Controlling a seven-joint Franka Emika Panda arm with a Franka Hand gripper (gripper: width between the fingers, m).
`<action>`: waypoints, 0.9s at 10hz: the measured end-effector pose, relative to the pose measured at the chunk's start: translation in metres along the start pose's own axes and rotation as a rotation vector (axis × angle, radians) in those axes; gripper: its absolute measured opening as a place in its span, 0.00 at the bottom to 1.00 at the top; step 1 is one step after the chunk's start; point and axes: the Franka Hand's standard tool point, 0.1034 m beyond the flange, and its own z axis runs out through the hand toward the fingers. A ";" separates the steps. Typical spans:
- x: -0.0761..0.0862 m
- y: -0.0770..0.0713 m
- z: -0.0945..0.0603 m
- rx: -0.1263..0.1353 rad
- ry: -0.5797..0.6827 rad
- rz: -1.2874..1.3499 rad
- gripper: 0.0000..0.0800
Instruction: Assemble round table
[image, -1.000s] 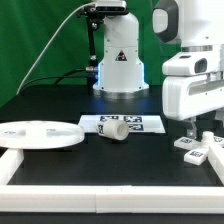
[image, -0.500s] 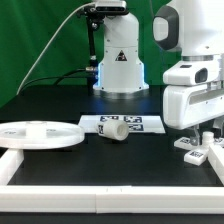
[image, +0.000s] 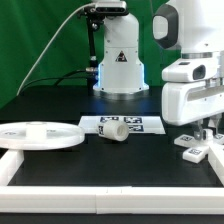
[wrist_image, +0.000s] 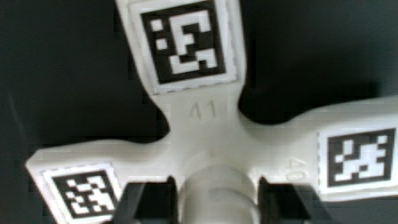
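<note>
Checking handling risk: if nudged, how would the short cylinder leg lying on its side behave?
The leg rests on its curved side, so it would probably roll. It looks like rigid white plastic, so it is likely stiff and light.

tool (image: 208, 131) lower, cross-shaped foot (image: 194, 148) slightly shifted

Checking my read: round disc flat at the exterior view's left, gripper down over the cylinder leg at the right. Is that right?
Not quite. The gripper is down over the cross-shaped foot, not the cylinder leg; the wrist view shows the foot's tagged arms. The cylinder leg lies in front of the marker board. The round disc is flat at the exterior view's left, as you said.
</note>
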 end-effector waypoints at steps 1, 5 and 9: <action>-0.019 -0.016 -0.009 0.002 -0.010 0.002 0.26; -0.054 -0.035 -0.025 -0.004 -0.005 -0.004 0.26; -0.073 -0.040 -0.004 0.010 -0.021 0.005 0.26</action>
